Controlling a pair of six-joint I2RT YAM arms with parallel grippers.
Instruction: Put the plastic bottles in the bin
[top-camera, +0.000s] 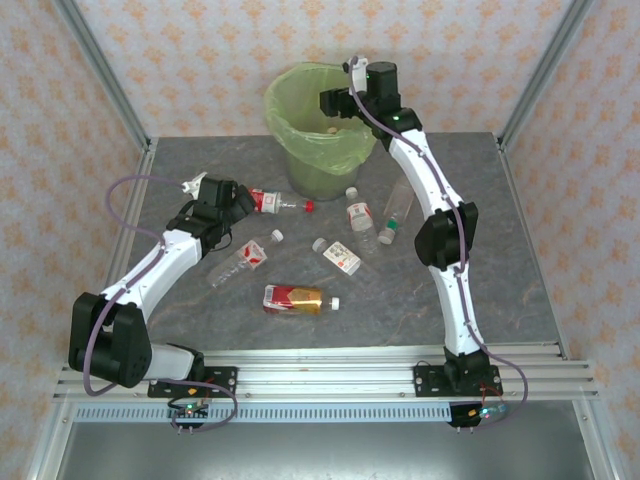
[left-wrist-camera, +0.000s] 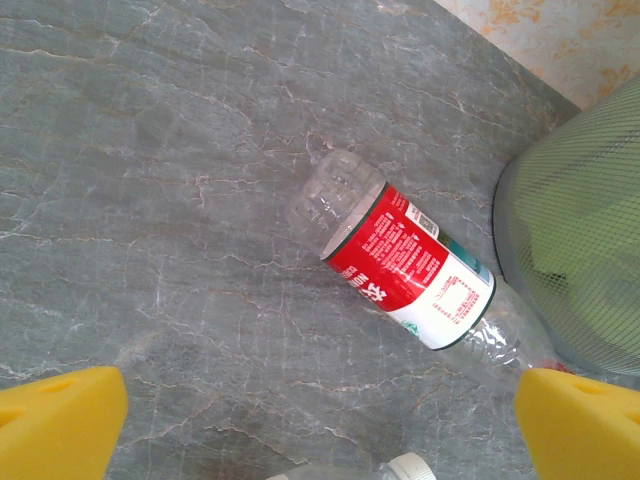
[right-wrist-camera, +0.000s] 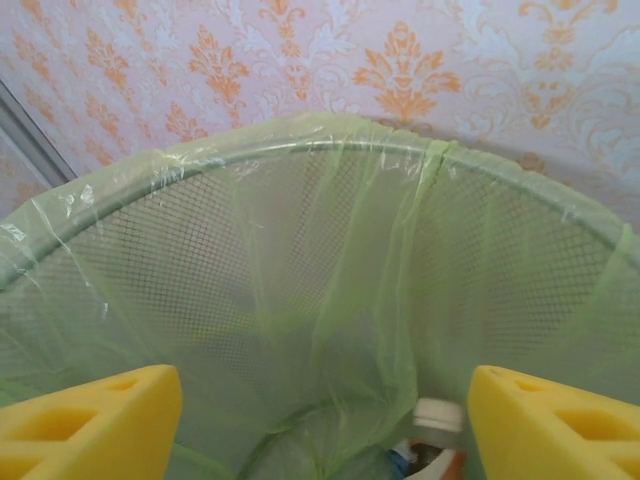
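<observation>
Left fingers (left-wrist-camera: 55, 420), yellow and blocky, spread fully, empty. Ribbed clear red-labelled bottle (left-wrist-camera: 400, 265) lies between them, centre frame, on the grey marbled surface (top-camera: 520, 260). Right fingers (right-wrist-camera: 85, 425) apart, empty, above the round mesh bin (top-camera: 300, 150) with its green film liner. White-capped bottle (right-wrist-camera: 437, 425) inside, lower right.

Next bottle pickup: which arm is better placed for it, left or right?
Left. Its open claw hangs empty close above the red-labelled bottle, which lies on the table beside the bin. The right claw is up over the bin, away from the other bottles on the table.
</observation>
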